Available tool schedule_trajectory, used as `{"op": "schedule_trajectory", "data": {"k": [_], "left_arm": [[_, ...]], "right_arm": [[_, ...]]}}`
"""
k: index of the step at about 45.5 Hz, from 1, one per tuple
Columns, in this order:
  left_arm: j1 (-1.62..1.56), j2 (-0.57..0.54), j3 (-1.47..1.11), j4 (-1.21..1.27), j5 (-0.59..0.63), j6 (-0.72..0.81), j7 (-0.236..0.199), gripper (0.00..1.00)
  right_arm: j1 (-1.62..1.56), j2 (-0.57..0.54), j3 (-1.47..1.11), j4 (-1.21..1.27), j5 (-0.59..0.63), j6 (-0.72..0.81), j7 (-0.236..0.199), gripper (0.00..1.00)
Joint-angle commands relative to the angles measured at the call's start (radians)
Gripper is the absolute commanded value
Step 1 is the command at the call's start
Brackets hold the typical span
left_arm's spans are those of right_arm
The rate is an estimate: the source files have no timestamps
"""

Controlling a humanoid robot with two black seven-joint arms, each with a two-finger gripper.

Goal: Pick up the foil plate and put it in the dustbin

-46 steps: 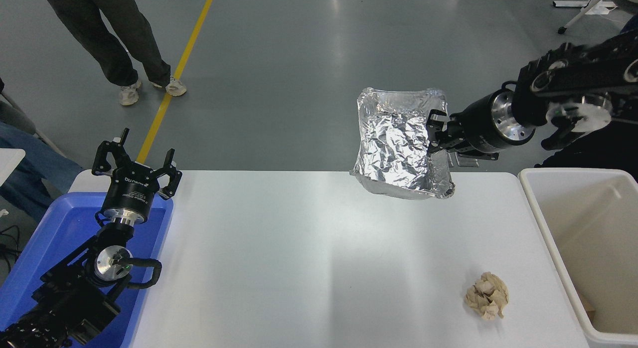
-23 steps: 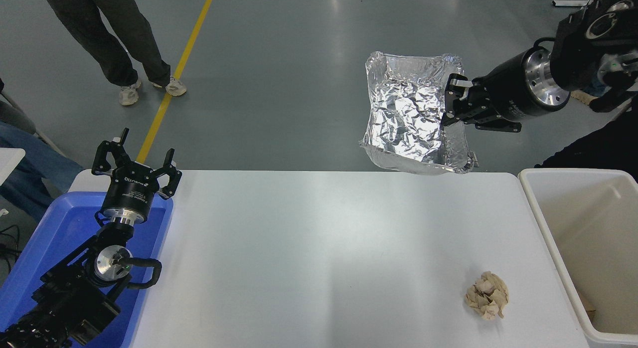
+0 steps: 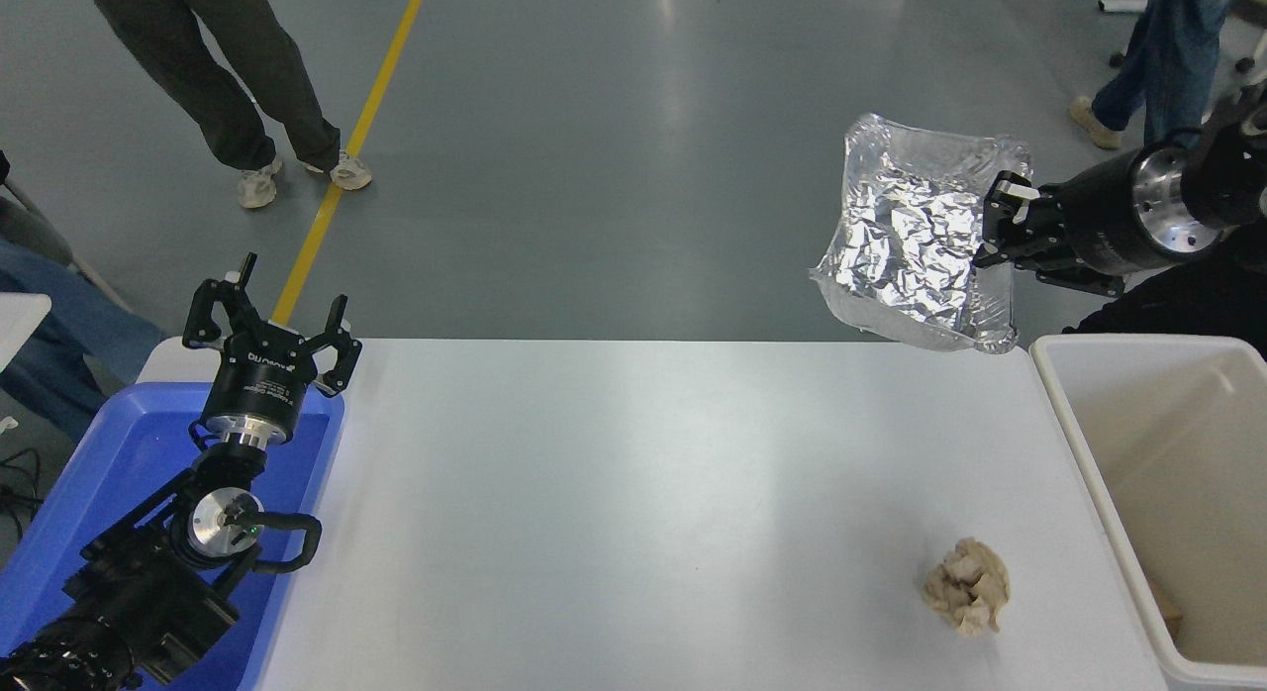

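One foil plate (image 3: 916,241) beyond table edge (image 3: 693,343)

White table (image 3: 633,493), paper ball (image 3: 967,599)

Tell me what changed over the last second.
The right gripper, clamped on the foil plate throughout, carried it rightward, close to the dustbin. Another person's legs appeared at top right. The left gripper, blue bin and paper ball stayed put.
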Motion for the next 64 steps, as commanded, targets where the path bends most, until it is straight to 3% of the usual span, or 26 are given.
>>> {"op": "schedule_trajectory", "data": {"k": [1,18,37,50,57,64], "left_arm": [[0.000,0.000,0.002,-0.001,0.000,0.000,0.000,0.98],[0.000,0.000,0.002,0.001,0.000,0.000,0.000,0.98],[0.000,0.000,0.000,-0.001,0.000,-0.001,0.000,0.98],[0.000,0.000,0.000,0.001,0.000,0.000,0.000,0.98],[0.000,0.000,0.000,-0.001,0.000,0.000,0.000,0.98],[0.000,0.000,0.000,-0.001,0.000,-0.001,-0.001,0.98]], "right_arm": [[-0.140,-0.143,-0.003,-0.084,0.011,-0.121,0.000,0.00],[-0.563,-0.149,0.116,-0.318,0.040,-0.376,0.000,0.00],[-0.962,-0.072,0.359,-0.466,0.045,-0.624,0.000,0.00],[-1.178,0.072,0.477,-0.659,0.100,-0.764,0.001,0.00],[-1.259,0.163,0.497,-0.795,0.100,-0.762,0.001,0.00],[-1.270,0.186,0.495,-0.813,0.100,-0.761,0.001,0.00]]}}
